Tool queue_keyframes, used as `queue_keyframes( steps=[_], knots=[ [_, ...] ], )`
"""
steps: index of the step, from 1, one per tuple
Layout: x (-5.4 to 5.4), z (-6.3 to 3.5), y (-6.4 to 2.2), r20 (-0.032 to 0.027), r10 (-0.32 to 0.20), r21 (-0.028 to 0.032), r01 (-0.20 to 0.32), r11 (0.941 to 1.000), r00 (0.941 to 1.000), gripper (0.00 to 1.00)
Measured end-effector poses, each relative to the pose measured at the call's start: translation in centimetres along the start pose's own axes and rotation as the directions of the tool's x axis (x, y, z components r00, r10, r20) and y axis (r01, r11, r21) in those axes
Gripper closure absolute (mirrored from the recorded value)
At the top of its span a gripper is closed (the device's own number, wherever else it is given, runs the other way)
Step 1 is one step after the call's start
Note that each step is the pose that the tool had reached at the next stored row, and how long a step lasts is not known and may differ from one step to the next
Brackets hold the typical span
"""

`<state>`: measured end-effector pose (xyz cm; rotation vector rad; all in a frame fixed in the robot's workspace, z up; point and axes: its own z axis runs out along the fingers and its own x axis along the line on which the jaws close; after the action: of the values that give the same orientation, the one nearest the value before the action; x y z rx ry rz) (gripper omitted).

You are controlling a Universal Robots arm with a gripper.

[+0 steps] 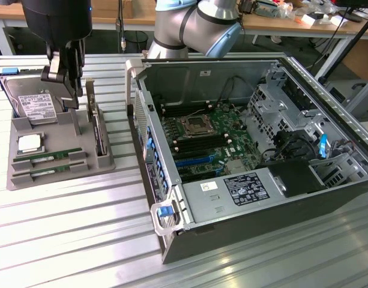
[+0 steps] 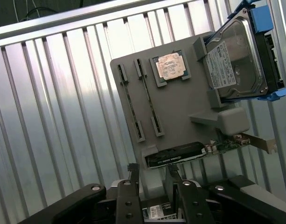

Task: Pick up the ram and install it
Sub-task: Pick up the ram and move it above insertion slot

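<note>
Two green ram sticks lie side by side in slots at the front of a grey tray [image 1: 63, 135]; one ram stick [image 1: 48, 157] [image 2: 149, 98] lies nearer the processor, the other ram stick [image 1: 50, 168] [image 2: 130, 105] beside it. My gripper [image 1: 65, 89] [image 2: 155, 196] hangs above the tray's back part, near the hard drive, well above the sticks. Its fingers [image 2: 129, 200] stand apart with nothing between them. The open computer case [image 1: 352, 198] with its motherboard [image 1: 208, 141] lies to the exterior view's right of the tray.
The tray also holds a silver hard drive [image 1: 33, 105] [image 2: 236, 56], a square processor chip [image 1: 29, 143] [image 2: 170, 66] and an upright expansion card [image 1: 98, 129] [image 2: 180, 156]. Everything rests on a ribbed metal table [image 1: 81, 240]. Desks with clutter stand behind.
</note>
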<state>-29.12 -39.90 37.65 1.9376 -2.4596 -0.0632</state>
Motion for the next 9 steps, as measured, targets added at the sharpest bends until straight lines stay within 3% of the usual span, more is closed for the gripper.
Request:
queue_keyframes(
  steps=[9],
  knots=[
    [0.01,0.15,-0.01,0.0004,0.000,-0.0001,0.000,1.0000,1.0000,0.64]
  ],
)
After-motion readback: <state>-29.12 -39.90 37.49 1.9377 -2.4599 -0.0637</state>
